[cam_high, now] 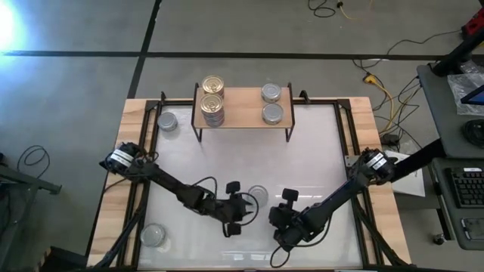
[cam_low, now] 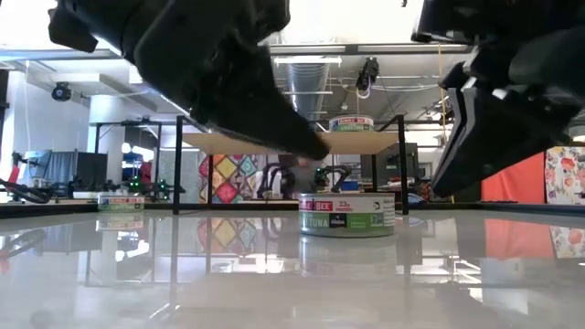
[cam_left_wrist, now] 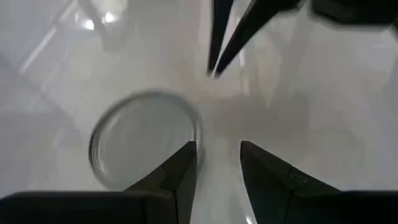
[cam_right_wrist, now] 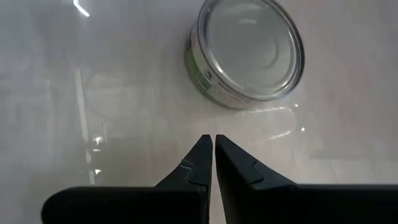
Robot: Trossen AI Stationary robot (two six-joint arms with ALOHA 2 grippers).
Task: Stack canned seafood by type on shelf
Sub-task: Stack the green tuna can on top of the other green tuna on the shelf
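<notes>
Fingers of the left gripper (cam_high: 240,205) stand a little parted with nothing between them, hovering just left of a silver-lidded tin (cam_high: 258,195) at the middle of the near tabletop (cam_high: 318,151); we judge this the approach to a grasp, the jaws not yet around the tin's wall. In the left wrist view the tin (cam_left_wrist: 144,138) sits beside one finger (cam_left_wrist: 177,174), not in the gap. The right gripper (cam_high: 281,219) hangs just right of the same tin, clenched on nothing, its tips pointing toward it, probably only waiting.

The tin is short, round, with a smooth ribbed steel lid and a green paper label on its side. The tabletop is glossy white and mirrors everything, framed in pale wood.

Farther off, the shelf (cam_high: 242,113), a light wooden board on thin black legs, carries the sorting so far: gold-lidded tins (cam_high: 213,94) stacked at its left, two silver tins (cam_high: 271,103) at its right, so like sits with like. Two more silver tins lie loose: one at the far left (cam_high: 168,121) beside the shelf, one at the near left (cam_high: 153,235).
</notes>
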